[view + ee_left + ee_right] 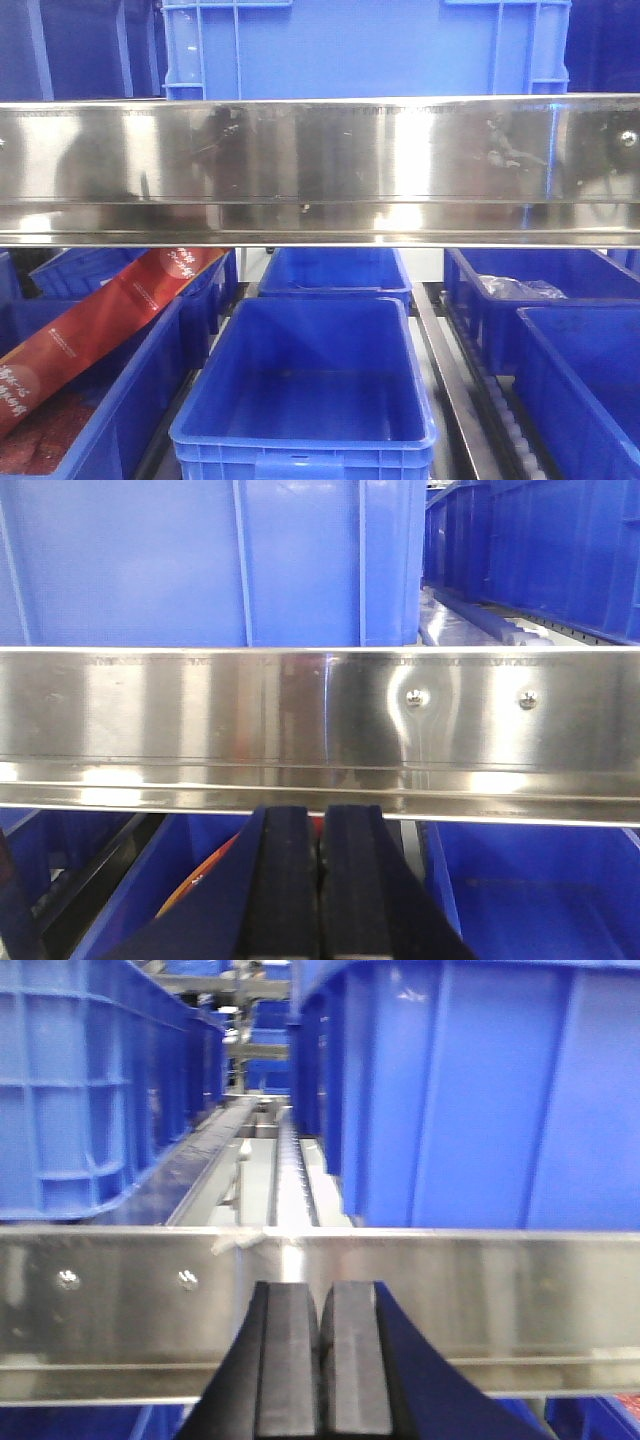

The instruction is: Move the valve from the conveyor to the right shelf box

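No valve shows in any view, and the conveyor is out of view. My left gripper [320, 815] is shut with nothing between its dark pads, pointing at a shiny steel shelf rail [320, 725]. My right gripper [320, 1295] is likewise shut and empty, facing the same kind of steel rail [450, 1300]. In the front view neither gripper appears; blue boxes fill the shelf, with an empty one [305, 385] in the middle and another blue box [585, 375] at the lower right.
A wide steel rail [320, 170] crosses the front view with a blue crate [365, 45] above it. The left box [90, 400] holds red packets. A far right box [510, 290] contains a clear plastic bag. Roller tracks [290, 1175] run between tall blue crates.
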Available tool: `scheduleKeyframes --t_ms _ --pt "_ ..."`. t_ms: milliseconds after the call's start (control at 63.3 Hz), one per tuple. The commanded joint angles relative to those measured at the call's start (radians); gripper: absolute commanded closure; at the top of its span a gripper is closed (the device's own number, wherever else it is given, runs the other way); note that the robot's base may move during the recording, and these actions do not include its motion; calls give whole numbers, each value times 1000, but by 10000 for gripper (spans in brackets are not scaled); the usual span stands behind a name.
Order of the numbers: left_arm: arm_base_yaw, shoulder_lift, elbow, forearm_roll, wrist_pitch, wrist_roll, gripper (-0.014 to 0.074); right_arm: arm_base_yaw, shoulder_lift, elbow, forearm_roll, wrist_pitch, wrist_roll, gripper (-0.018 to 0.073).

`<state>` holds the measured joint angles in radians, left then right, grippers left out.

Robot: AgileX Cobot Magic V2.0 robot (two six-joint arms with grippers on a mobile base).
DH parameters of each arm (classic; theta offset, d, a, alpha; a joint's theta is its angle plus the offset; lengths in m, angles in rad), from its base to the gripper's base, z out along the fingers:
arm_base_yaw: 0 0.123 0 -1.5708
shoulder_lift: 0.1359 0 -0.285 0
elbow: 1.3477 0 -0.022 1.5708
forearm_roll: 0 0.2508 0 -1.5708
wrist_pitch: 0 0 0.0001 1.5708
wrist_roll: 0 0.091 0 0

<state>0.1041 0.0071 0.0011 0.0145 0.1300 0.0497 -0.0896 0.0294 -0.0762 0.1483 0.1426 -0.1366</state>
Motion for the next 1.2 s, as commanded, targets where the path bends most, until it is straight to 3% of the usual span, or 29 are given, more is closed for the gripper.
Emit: scheduleKeyframes --t_ms 0,1184 --pt "2 -7 -1 -5 -15 -7 708 -14 -29 47 5 -25 -26 727" --pt "2 -7 -1 -5 -15 -7 708 4 -29 76 -8 -56 -40 727"
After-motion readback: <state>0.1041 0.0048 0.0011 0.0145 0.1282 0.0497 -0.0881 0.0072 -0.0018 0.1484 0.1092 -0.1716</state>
